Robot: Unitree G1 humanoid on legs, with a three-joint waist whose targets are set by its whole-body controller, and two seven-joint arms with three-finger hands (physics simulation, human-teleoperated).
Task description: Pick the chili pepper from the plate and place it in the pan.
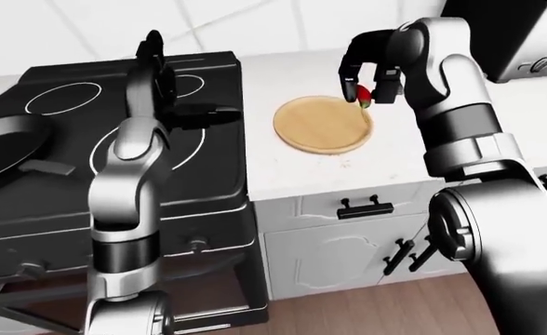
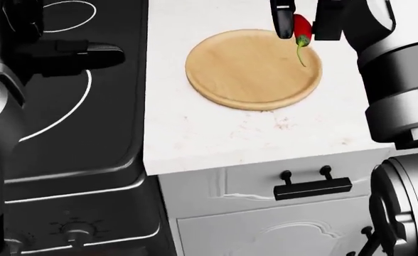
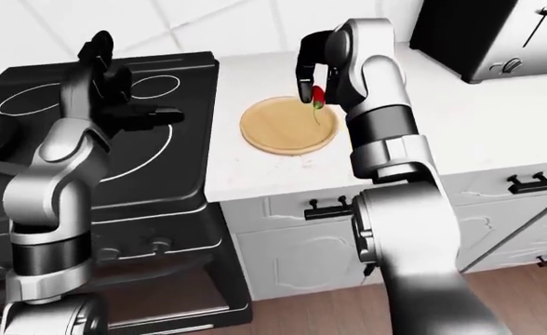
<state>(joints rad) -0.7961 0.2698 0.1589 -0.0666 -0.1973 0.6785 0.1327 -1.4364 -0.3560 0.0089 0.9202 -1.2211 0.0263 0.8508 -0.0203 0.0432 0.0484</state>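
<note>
Your right hand (image 2: 299,21) sits at the top of the head view, right of center, with its dark fingers (image 2: 282,20) clamped on either side of the chili pepper (image 2: 302,24). The red body of the pepper is pinched between them and its thin green stem hangs down over the upper right part of the plate (image 2: 244,74). The pepper is lifted clear of the wood; only the stem overlaps the plate's outline in this view.

The plate is a round wooden disc lying flat on the white counter (image 2: 216,138), in the upper middle of the head view, with nothing resting on it.

Your left hand (image 1: 204,115) reaches out over the black stove (image 1: 59,181) in the upper left of the left-eye view. Its fingers point away, toward the back of the stove, and they are spread with nothing between them.

The pan (image 1: 4,150) shows at the far left edge of the left-eye view, a dark shallow vessel sitting on the stove's left side, well apart from the pepper and from both your hands. White ring markings on the stove top lie between the pan and your left arm.

Below the counter, white cabinet drawers (image 2: 280,213) with black handles fill the lower middle of the head view.
</note>
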